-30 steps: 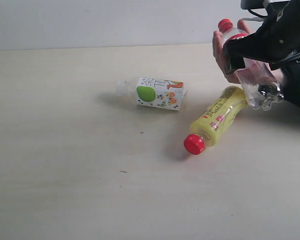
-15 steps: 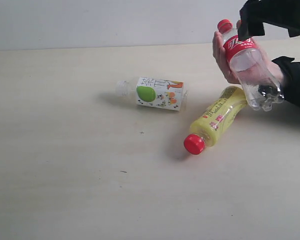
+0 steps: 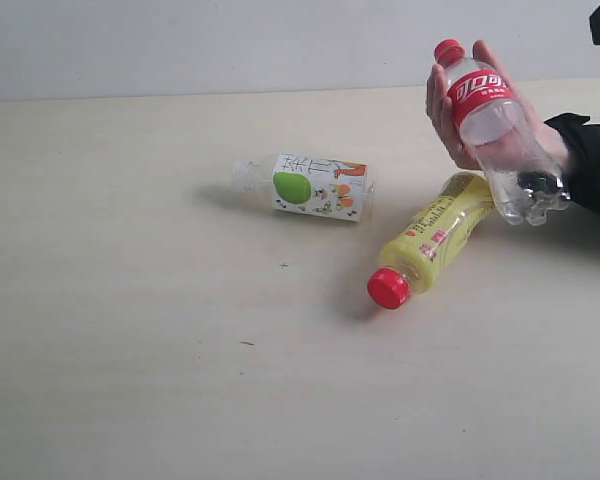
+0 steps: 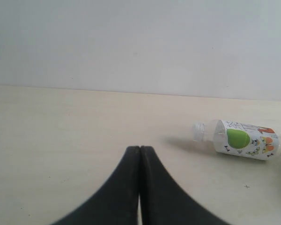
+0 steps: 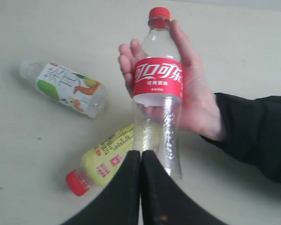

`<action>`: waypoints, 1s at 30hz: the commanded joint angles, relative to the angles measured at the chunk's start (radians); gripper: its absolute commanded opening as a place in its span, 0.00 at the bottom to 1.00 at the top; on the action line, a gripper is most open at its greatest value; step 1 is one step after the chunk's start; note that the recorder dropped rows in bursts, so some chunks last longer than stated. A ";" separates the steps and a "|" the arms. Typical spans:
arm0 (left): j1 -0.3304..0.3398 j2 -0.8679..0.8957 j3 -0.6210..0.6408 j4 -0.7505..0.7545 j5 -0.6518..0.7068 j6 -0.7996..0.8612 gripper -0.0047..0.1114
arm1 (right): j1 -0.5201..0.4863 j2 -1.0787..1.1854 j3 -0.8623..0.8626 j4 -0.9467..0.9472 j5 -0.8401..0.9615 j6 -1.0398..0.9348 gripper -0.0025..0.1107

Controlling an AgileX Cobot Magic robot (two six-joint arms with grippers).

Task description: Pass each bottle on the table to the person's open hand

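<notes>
The clear plastic bottle with the red cap and red label (image 3: 492,118) (image 5: 158,93) is off the table and lying in the person's open hand (image 3: 443,112) (image 5: 199,105). It's a bare, light-skinned hand with a black sleeve (image 3: 592,165) (image 5: 260,133). The human fingers run up behind the label, loosely spread and cupping it. The cap sits just past the fingertips and the bumpy base hangs out toward the sleeve.

Just under that base is the yellow plastic bottle with the red cap (image 3: 432,242) (image 5: 107,158). It's on its side on the pale beige wood-grain table (image 3: 130,330), cap toward the near edge. I can't tell if it actually touches the clear one.

Off to the left of that in the exterior view is the white-labelled bottle with the green apple picture (image 3: 318,187) (image 4: 243,140) (image 5: 65,88). It's also on its side, and its neck points away from the other two.

Right gripper (image 5: 141,157): the two black fingers are pressed flat together with nothing between them, looking down at the hand and bottle.

Left gripper (image 4: 140,152): same deal, fingers pressed together and empty, high over bare table with the apple bottle well apart from it.
</notes>
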 commanded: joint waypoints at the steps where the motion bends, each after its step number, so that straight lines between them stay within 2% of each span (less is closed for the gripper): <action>1: -0.006 -0.006 0.001 -0.003 -0.002 0.001 0.04 | -0.006 -0.206 0.191 0.123 -0.086 -0.091 0.02; 10: -0.006 -0.006 0.001 -0.003 -0.002 0.001 0.04 | -0.006 -0.555 0.630 0.531 -0.346 -0.358 0.02; 15: -0.006 -0.006 0.001 -0.003 -0.002 0.001 0.04 | -0.006 -0.680 0.818 0.874 -0.466 -0.719 0.02; 19: -0.006 -0.006 0.001 -0.003 -0.002 0.001 0.04 | -0.006 -0.771 0.890 1.017 -0.500 -0.932 0.02; 30: -0.006 -0.006 0.001 -0.003 -0.002 0.001 0.04 | -0.006 -0.889 1.006 1.290 -0.513 -1.246 0.02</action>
